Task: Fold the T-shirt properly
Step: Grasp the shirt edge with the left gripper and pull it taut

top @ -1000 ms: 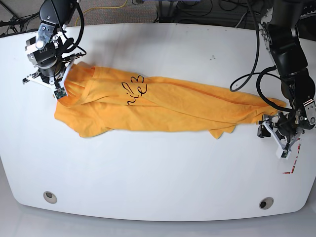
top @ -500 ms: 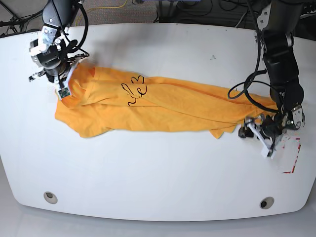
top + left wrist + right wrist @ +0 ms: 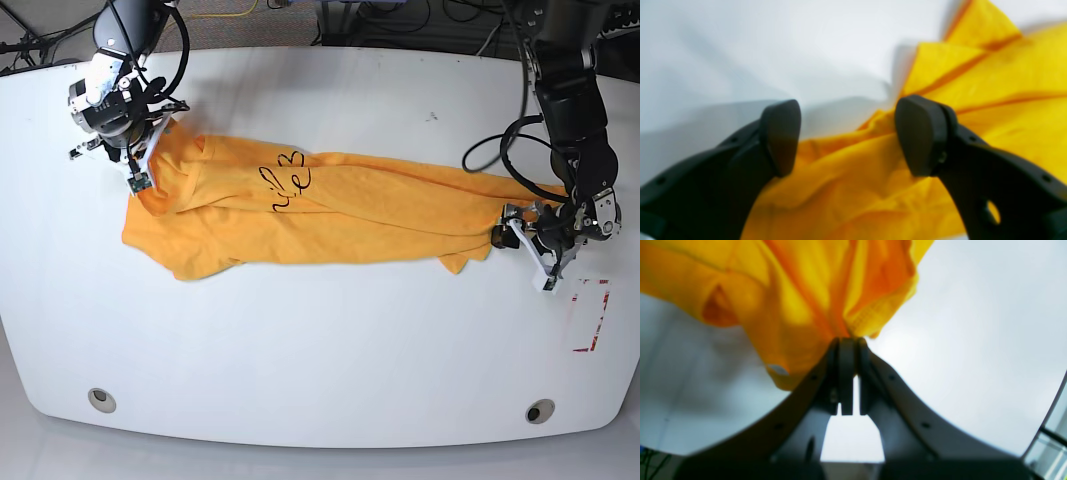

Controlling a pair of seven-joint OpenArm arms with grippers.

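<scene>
**Inspector A:** Item one, the garment. The orange-yellow short-sleeved cotton T-shirt (image 3: 330,205) lies stretched in a long rumpled band across the white oval table (image 3: 300,350), running from the base view's left to its right. Part of its black cursive print (image 3: 287,180) shows on top, broken by folds.

**Inspector B:** Right arm?

**Inspector A:** It stands at the base view's upper left, wrist bent downward over the shirt's end there. The right gripper (image 3: 848,343) has its dark fingers pressed fully together, with a bunch of the yellow cloth (image 3: 813,296) pinched at their tips. From the wrist view the fabric fans away from the pinch, table showing on both sides.

**Inspector B:** And the left arm?

**Inspector A:** It comes down along the base view's right edge, forearm near vertical, wrist turned in toward the shirt's opposite end. The left gripper (image 3: 846,136) has its two black rounded pads (image 3: 781,135) spread wide apart. Crumpled cloth (image 3: 873,180) lies between and beneath them; the frame is blurred, so whether either pad touches the fabric, I cannot tell. Nothing is clamped.

**Inspector B:** Surroundings?

**Inspector A:** A red-marked label (image 3: 590,315) lies on the table just beside the left gripper.
</scene>
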